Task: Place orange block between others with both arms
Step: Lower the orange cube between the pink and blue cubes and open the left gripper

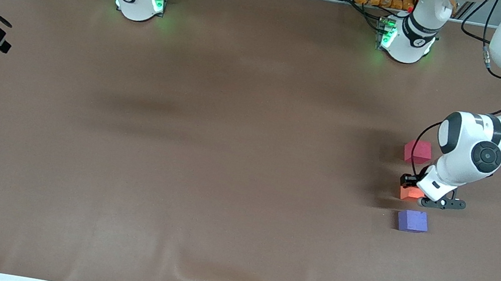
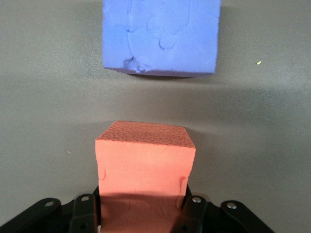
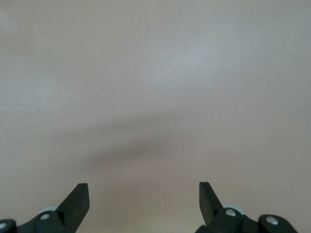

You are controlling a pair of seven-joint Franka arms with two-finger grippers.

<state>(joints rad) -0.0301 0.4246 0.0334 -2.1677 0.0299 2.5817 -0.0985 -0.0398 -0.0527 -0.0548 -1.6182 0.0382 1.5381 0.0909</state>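
Placement step in hand. Left claw clamped on orange block, low over the surface, in the gap between red block and purple block; purple lies nearer the front camera. Whether orange touches the surface: cannot tell. Judged next: settle it down, let go, lift straight up without nudging the neighbours. Right claw spread wide, empty, over bare surface; that arm waits. No readable labels or writing
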